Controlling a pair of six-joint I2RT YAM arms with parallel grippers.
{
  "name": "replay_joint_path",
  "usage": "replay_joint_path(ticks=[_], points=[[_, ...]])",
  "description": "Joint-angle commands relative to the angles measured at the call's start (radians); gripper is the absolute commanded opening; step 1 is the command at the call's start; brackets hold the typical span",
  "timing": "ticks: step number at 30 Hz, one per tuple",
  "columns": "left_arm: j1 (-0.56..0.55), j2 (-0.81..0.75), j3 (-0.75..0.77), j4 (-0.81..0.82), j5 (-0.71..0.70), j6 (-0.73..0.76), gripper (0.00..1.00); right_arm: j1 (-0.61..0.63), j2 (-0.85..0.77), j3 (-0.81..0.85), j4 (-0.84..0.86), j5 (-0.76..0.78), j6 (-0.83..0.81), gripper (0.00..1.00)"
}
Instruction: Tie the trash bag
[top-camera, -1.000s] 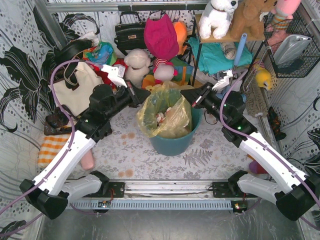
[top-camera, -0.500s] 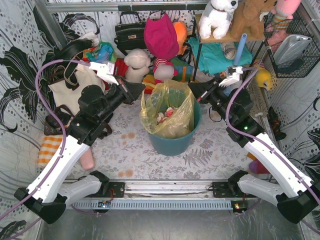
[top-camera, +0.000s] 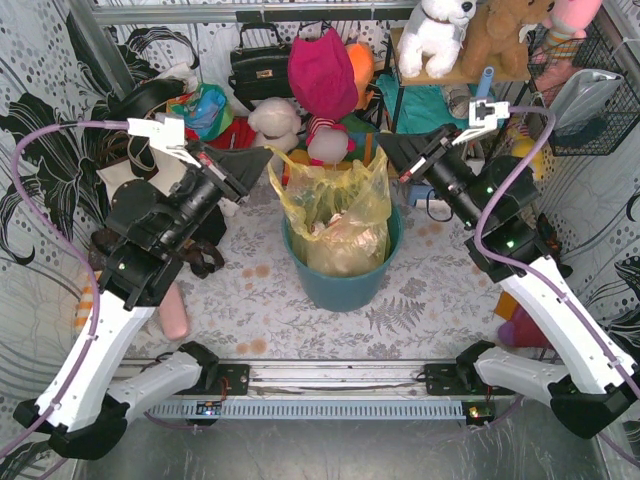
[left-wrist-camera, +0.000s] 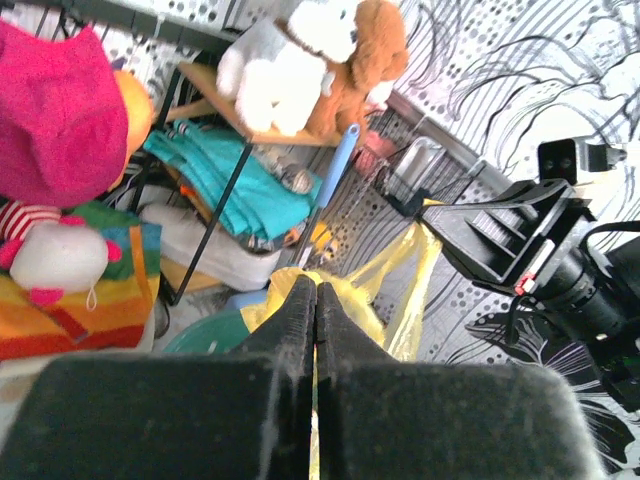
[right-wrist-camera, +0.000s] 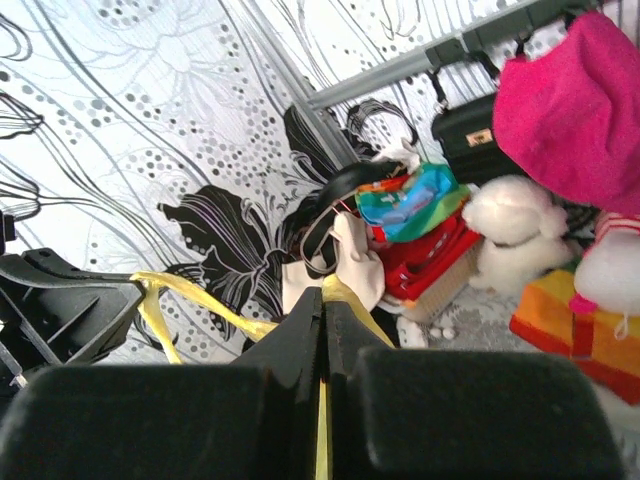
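Observation:
The trash bag (top-camera: 335, 215), thin yellow plastic with white paper showing through, stands in the teal bin (top-camera: 345, 285) at the middle of the table. Its two handle strips are pulled up and apart. My left gripper (top-camera: 266, 157) is shut on the left handle at the bag's upper left corner. My right gripper (top-camera: 384, 143) is shut on the right handle at the upper right corner. In the left wrist view the closed left gripper (left-wrist-camera: 315, 287) pinches yellow plastic (left-wrist-camera: 412, 275). The right wrist view shows the right gripper (right-wrist-camera: 322, 296) closed on a yellow strip (right-wrist-camera: 200, 300).
A cream tote bag (top-camera: 150, 185) and an orange towel (top-camera: 98, 292) lie at the left. Plush toys (top-camera: 275, 130), a black handbag (top-camera: 258, 65) and a pink hat (top-camera: 322, 72) crowd the back. A shelf with teal cloth (top-camera: 430, 110) and a wire basket (top-camera: 585, 95) stand at the right.
Both grippers have risen and moved toward the back, each keeping its handle. The bag's top has been drawn up and stretched taller above the bin.

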Motion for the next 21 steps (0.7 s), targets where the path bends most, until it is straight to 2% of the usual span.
replay_joint_path(ticks=[1, 8, 14, 15, 16, 17, 18, 19, 21], points=[[0.003, 0.01, 0.089, 0.09, 0.023, 0.03, 0.0, 0.004, 0.039, 0.115, 0.03, -0.065, -0.055, 0.0], [0.003, 0.027, 0.166, 0.179, 0.036, 0.03, 0.0, 0.004, 0.08, 0.24, 0.016, -0.079, -0.106, 0.0], [0.003, 0.072, 0.199, 0.141, 0.094, 0.03, 0.01, 0.005, 0.044, 0.209, -0.031, -0.085, -0.117, 0.0], [0.002, 0.075, 0.188, 0.131, 0.112, 0.027, 0.04, 0.004, 0.027, 0.184, -0.043, -0.093, -0.114, 0.07], [0.003, 0.076, 0.173, 0.117, 0.13, 0.024, 0.13, 0.004, 0.013, 0.159, -0.053, -0.109, -0.107, 0.24], [0.003, 0.075, 0.156, 0.101, 0.141, 0.024, 0.19, 0.004, -0.003, 0.133, -0.062, -0.13, -0.101, 0.39], [0.002, 0.072, 0.14, 0.083, 0.156, 0.026, 0.31, 0.004, -0.019, 0.114, -0.073, -0.15, -0.091, 0.5], [0.003, 0.068, 0.126, 0.061, 0.16, 0.034, 0.39, 0.005, -0.031, 0.095, -0.082, -0.177, -0.083, 0.59], [0.003, 0.054, 0.108, 0.013, 0.157, 0.051, 0.51, 0.004, -0.054, 0.067, -0.097, -0.219, -0.064, 0.68]])
